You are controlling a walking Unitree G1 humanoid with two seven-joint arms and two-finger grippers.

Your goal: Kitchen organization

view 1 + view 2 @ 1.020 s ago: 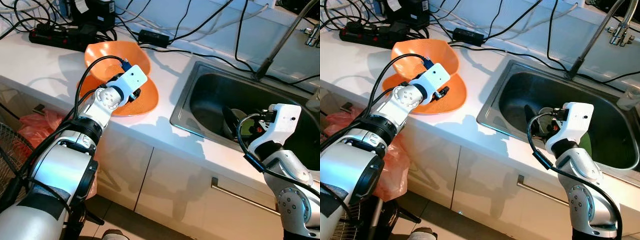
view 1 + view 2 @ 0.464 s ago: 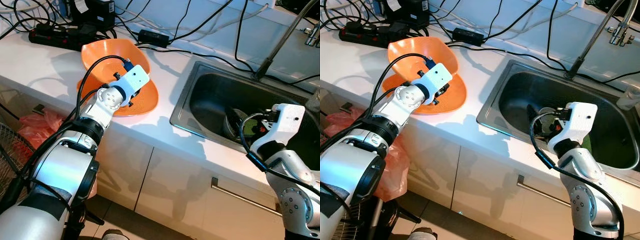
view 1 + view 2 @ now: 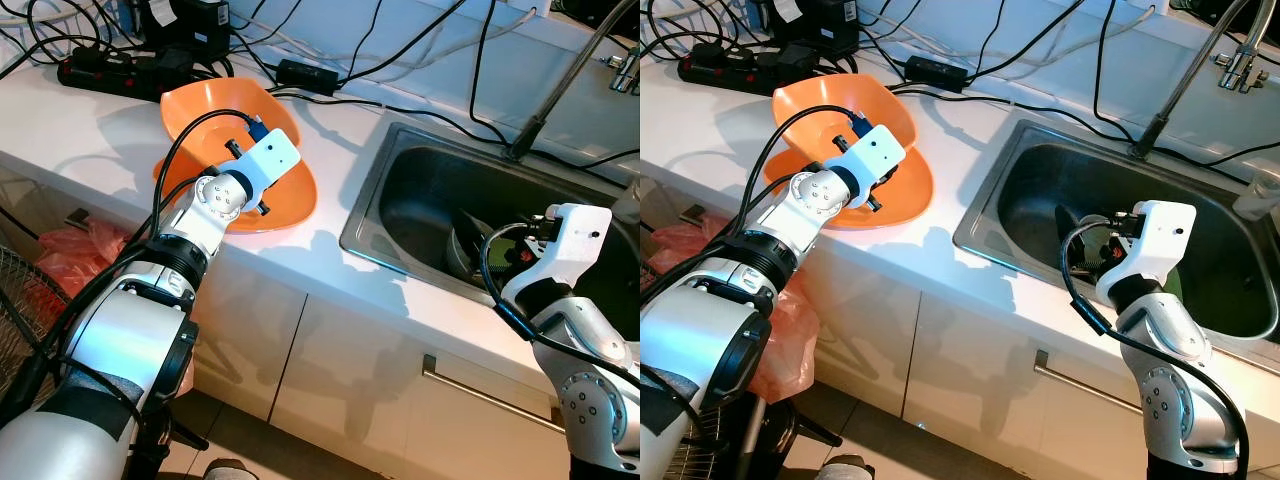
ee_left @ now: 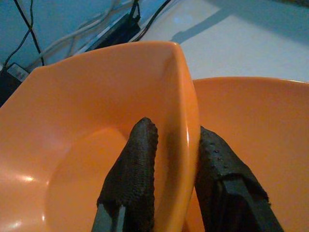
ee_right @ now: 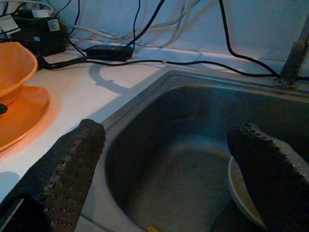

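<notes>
An orange bowl (image 3: 215,110) stands tilted on the white counter, leaning over an orange plate (image 3: 292,200) beneath it. My left gripper (image 4: 175,133) is shut on the bowl's near rim (image 4: 186,96), one finger inside the bowl and one outside above the plate (image 4: 260,121). My right gripper (image 5: 169,140) is open and hangs over the steel sink (image 3: 420,170) with nothing between its fingers. A pale bowl (image 5: 241,193) lies in the sink below it.
A faucet (image 3: 560,85) rises behind the sink. A black power strip (image 3: 110,70) and several cables (image 3: 400,60) lie along the back of the counter. White cabinet fronts with a handle (image 3: 485,390) are below the counter edge.
The left gripper has kept the orange bowl almost where it was over the plate. The right arm has drifted a little to the right over the sink.
</notes>
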